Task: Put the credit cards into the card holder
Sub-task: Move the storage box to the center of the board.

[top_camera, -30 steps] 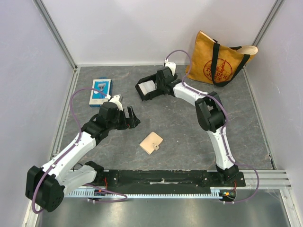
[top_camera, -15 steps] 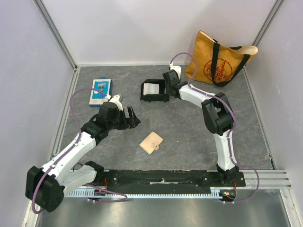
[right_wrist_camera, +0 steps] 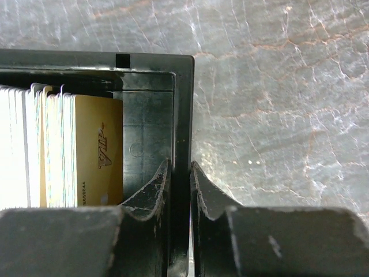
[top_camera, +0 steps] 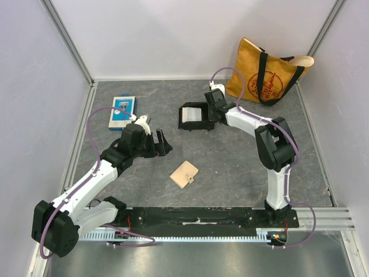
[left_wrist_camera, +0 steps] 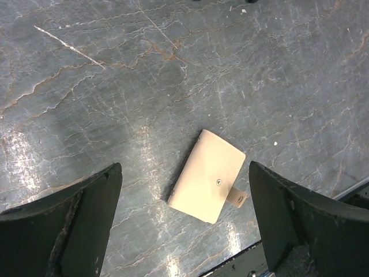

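Worktop (top_camera: 230, 167): grey stone-pattern surface, bounded by pale walls at left, far and right, with the arm bases along the near edge.
Blue-and-white package (top_camera: 122, 111): lies flat near the left wall, far-left of the left pincer and apart from it.
Left pincer (top_camera: 162, 144): jaws wide and holding nothing, above bare worktop left of centre. In the wrist view both fingers (left_wrist_camera: 86, 213) frame the card holder without touching it.
Card holder (top_camera: 184, 174): tan, closed and flat at centre, nearer the arm bases than any other item. The small tab projects from one edge. Bare worktop shows on all four sides, and it is well apart from the black tray.
Black tray (top_camera: 196, 117): sits in the far-centre area, with open surface on its left, near and far sides.
Credit cards (right_wrist_camera: 95, 150): stand on edge, packed side by side inside the black tray. A gold card faces the tray's right wall and white cards sit to its left. A gap separates the gold card from that wall.
Right pincer (right_wrist_camera: 180, 173): jaws narrow, clamped on the right wall of the black tray, one finger inside and one outside.
Tote bag (top_camera: 266, 72): yellow-brown with black handles, leans in the far-right corner, close behind the right arm.
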Robot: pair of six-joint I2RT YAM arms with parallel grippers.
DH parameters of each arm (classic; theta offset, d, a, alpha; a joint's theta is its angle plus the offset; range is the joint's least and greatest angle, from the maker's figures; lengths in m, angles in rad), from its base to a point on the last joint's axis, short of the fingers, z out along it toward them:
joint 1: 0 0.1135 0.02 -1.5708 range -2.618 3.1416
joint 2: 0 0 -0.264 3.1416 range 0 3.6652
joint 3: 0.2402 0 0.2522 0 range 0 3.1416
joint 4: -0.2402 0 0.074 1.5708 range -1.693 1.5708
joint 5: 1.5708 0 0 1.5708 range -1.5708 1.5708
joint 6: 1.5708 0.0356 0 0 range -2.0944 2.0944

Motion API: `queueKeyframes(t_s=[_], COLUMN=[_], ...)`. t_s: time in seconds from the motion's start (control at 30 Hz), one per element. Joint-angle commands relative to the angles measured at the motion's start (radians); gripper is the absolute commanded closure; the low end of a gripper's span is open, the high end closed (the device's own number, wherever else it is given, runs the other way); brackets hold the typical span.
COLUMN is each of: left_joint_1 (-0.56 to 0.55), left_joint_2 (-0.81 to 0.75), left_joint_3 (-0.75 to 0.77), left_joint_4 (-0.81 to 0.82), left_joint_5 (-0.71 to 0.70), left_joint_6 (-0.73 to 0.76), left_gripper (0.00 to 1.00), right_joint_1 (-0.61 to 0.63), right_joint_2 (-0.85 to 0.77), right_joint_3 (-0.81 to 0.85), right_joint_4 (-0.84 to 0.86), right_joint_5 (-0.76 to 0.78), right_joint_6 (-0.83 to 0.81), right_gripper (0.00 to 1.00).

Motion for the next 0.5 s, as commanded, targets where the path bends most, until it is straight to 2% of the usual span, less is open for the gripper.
queueKeyframes(t_s=[0.0,0.27,0.4,0.47], left_joint_1=[0.005,0.007,0.007,0.008], left_joint_2=[0.012,0.025,0.029,0.033], left_joint_3=[0.018,0.026,0.026,0.023], left_joint_4=[0.047,0.054,0.060,0.064], left_joint_5=[0.029,0.047,0.059,0.067], left_joint_6=[0.012,0.020,0.021,0.020], left_gripper=[0.05,0.04,0.04,0.04], right_joint_1=[-0.007,-0.029,-0.043,-0.057], right_joint_2=[-0.105,-0.211,-0.265,-0.285], right_joint_3=[-0.052,-0.184,-0.244,-0.272], right_joint_4=[0.003,0.005,0.008,0.005], right_joint_5=[0.001,-0.034,-0.103,-0.184], right_joint_6=[-0.097,-0.178,-0.246,-0.287], right_gripper=[0.88,0.90,0.93,0.93])
